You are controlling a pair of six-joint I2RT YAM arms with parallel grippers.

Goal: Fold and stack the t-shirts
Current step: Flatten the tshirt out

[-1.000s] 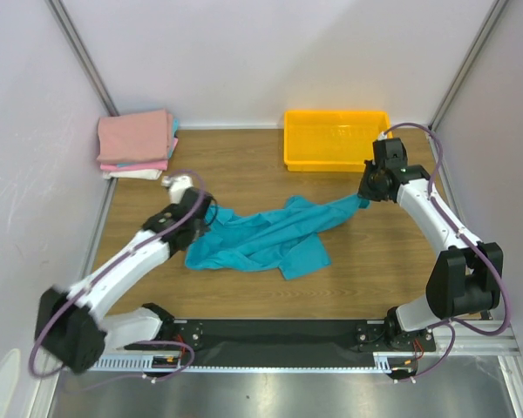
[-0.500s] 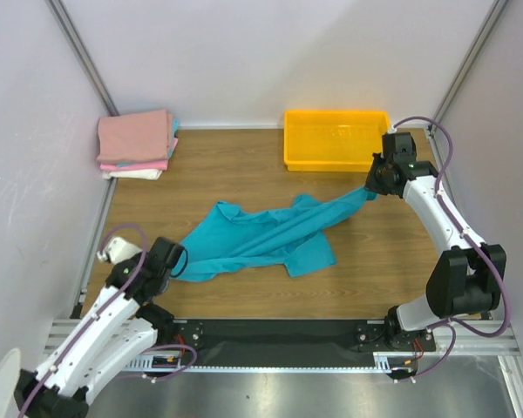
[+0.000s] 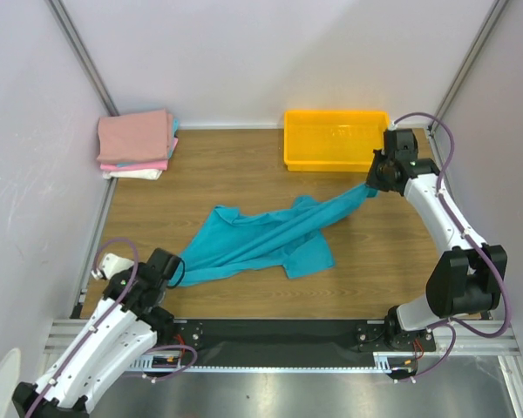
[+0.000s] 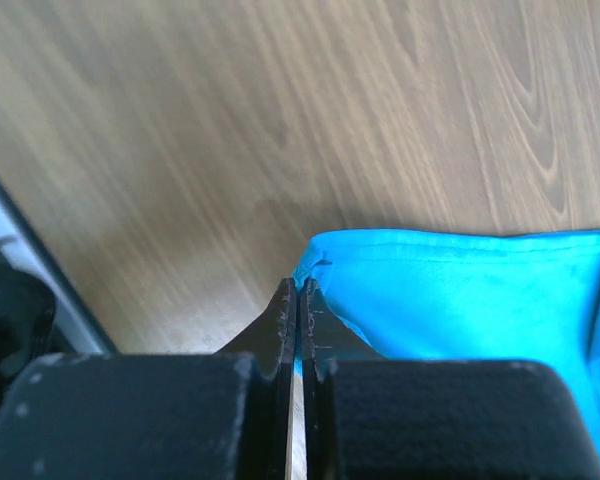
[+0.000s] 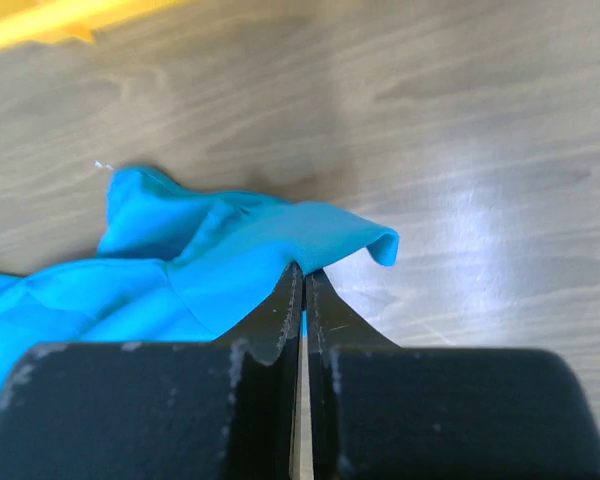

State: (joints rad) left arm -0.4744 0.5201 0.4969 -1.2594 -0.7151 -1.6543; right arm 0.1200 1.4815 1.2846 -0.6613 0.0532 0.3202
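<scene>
While clamped at both ends, the teal t-shirt (image 3: 261, 239) lay stretched diagonally across the worktop (image 3: 244, 174).
Folded t-shirts (image 3: 137, 144) sat stacked in the far-left corner; the left gripper (image 3: 176, 266) pinched the teal near-left end, the right gripper (image 3: 371, 185) its far-right end near the yellow tray (image 3: 336, 139).

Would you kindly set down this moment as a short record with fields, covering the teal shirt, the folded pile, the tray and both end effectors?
teal t-shirt: unfolded, rumpled, stretched diagonally across the table
left end effector: shut on the shirt's near-left corner
right end effector: shut on the shirt's far-right edge
folded stack: far-left corner, pink on top, white at the bottom
yellow tray: far edge, right of centre
task state: teal shirt not yet folded or stacked
</scene>
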